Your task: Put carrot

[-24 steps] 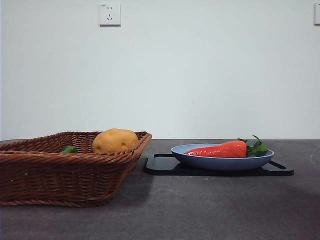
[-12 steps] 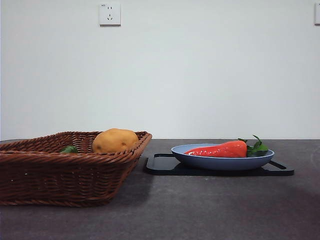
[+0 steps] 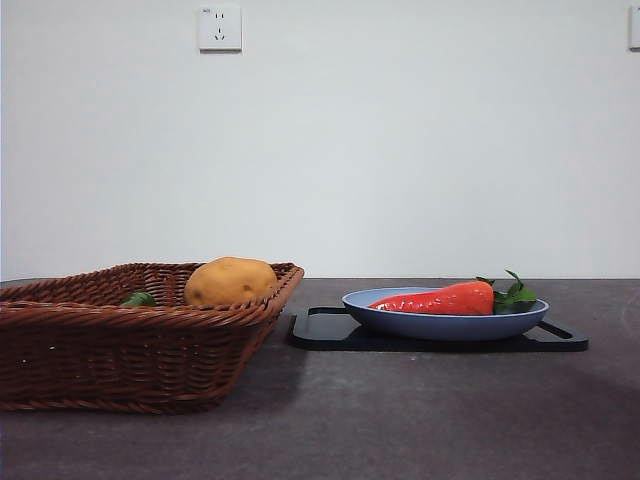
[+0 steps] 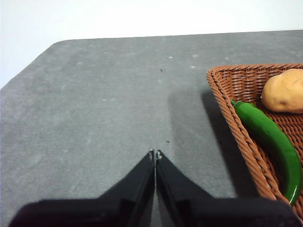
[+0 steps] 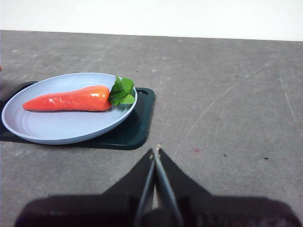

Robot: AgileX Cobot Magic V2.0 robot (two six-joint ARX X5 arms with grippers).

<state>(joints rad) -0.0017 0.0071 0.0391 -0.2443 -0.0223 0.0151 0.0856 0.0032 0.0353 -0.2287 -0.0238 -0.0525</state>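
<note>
The carrot (image 3: 440, 299) lies on its side in a pale blue plate (image 3: 445, 324) on a black tray (image 3: 330, 333); its green leaves point right in the front view. In the right wrist view the carrot (image 5: 71, 99) lies in the plate (image 5: 57, 127), apart from my right gripper (image 5: 156, 152), which is shut and empty over bare table. My left gripper (image 4: 155, 153) is shut and empty over bare table beside the wicker basket (image 4: 227, 109). Neither gripper shows in the front view.
The brown wicker basket (image 3: 130, 350) stands at the left and holds a yellow-brown potato (image 3: 230, 281) and a green pepper (image 4: 274, 142). The black tray (image 5: 135, 127) sits under the plate. The dark grey table (image 3: 420, 420) runs to a white wall.
</note>
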